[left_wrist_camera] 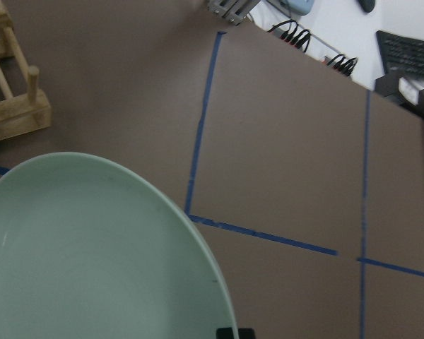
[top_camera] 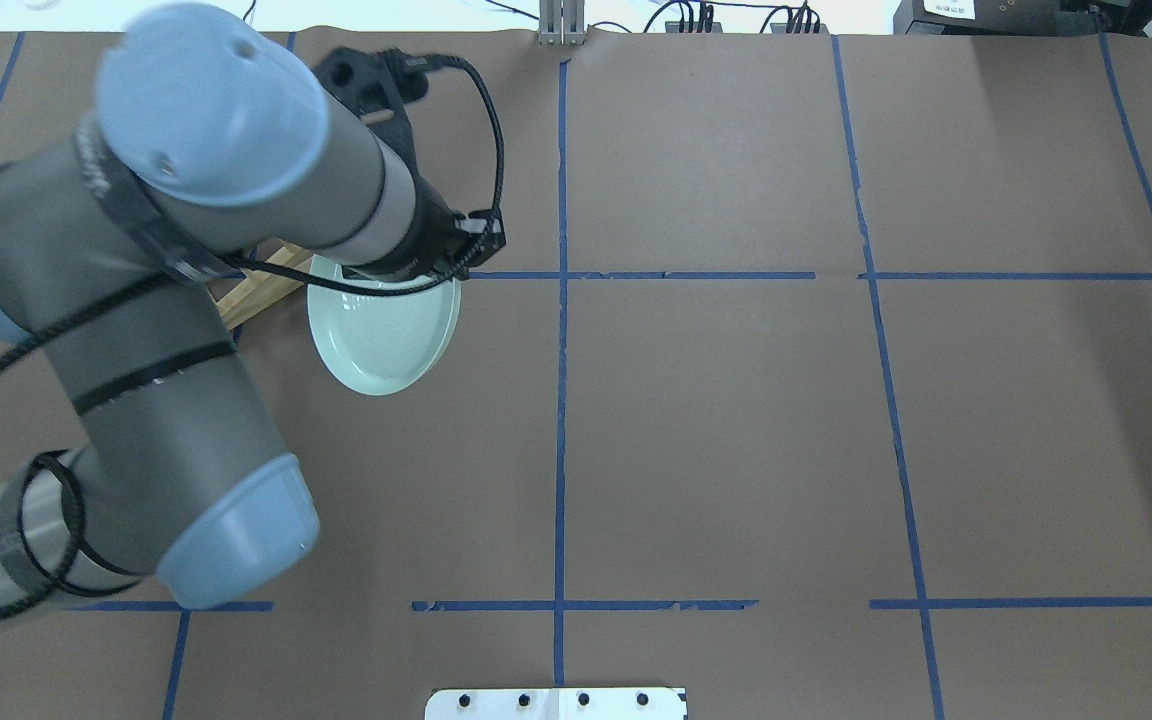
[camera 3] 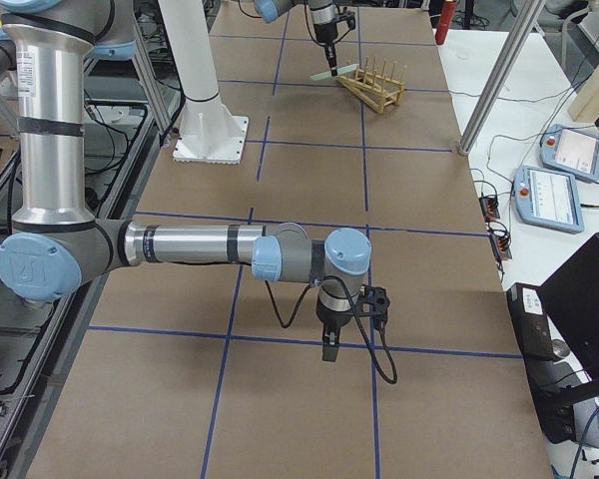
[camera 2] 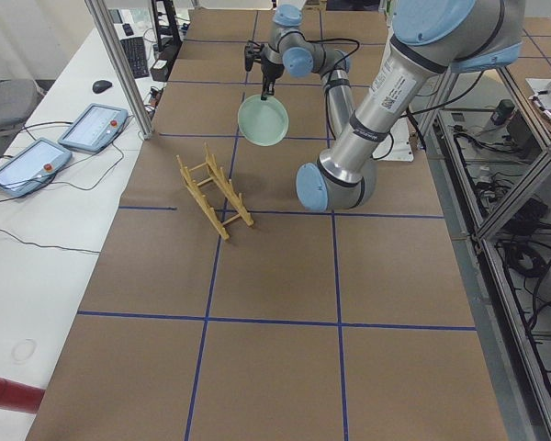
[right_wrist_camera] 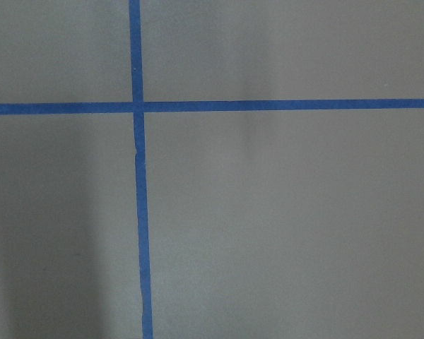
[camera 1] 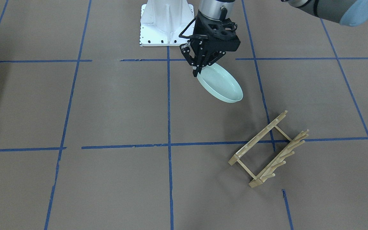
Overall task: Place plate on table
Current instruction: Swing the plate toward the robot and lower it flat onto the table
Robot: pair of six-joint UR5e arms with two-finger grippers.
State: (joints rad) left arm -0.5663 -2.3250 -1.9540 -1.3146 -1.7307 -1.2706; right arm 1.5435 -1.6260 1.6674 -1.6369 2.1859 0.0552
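The pale mint-green plate hangs tilted above the brown table, its lower edge away from the gripper. My left gripper is shut on the plate's rim at its upper edge. In the overhead view the plate sits just below my left wrist, beside the wooden rack. It fills the lower left of the left wrist view. My right gripper shows only in the exterior right view, low over bare table, and I cannot tell whether it is open or shut.
The light wooden peg rack stands empty on the table, apart from the plate; it also shows in the overhead view. The white robot base is behind the gripper. Tablets and cables lie beyond the table's far edge.
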